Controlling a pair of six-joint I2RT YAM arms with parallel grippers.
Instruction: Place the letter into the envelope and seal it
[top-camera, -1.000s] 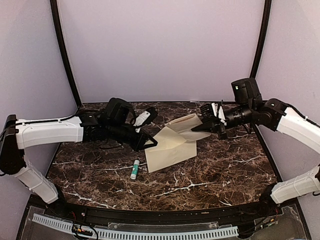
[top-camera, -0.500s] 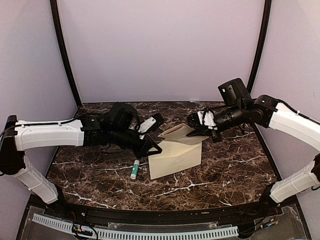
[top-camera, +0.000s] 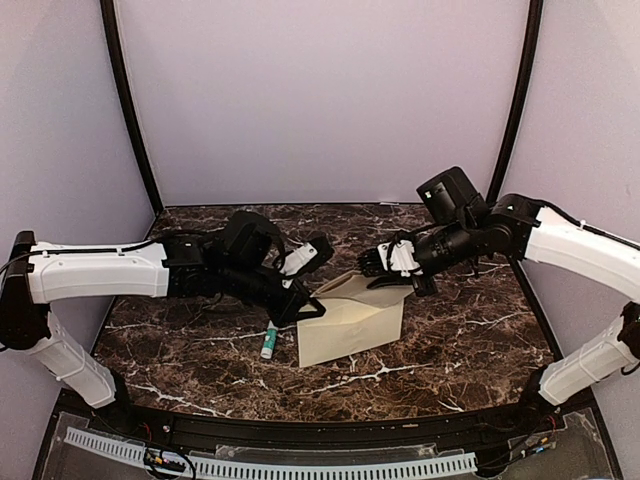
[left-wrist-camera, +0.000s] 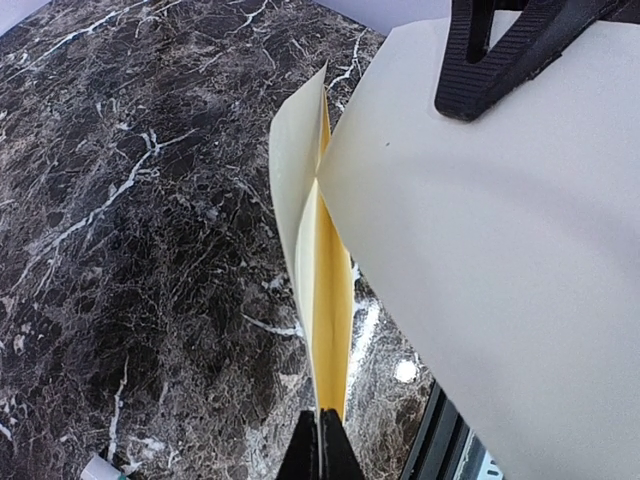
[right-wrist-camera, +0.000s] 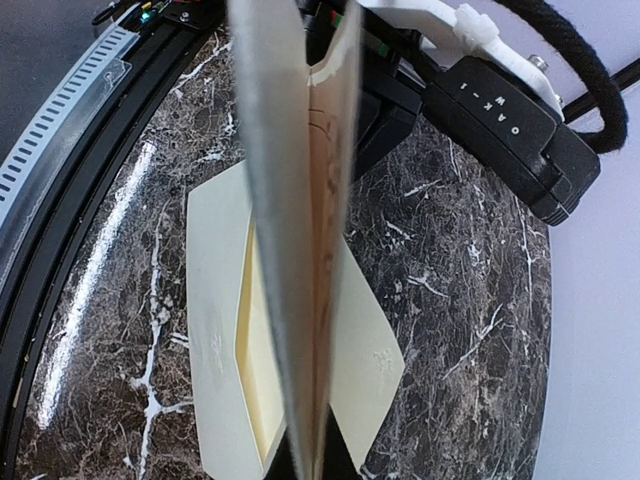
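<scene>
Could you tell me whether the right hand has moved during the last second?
Yes. The right hand has moved leftward and nearer, carrying the letter over the envelope, toward the glue stick.

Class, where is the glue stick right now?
In the top view, the glue stick lies on the marble table, left of centre, just left of the envelope and below the left gripper.

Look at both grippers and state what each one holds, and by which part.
The left gripper pinches the envelope at its left edge by the opening. The right gripper grips the folded letter by its far end.
</scene>
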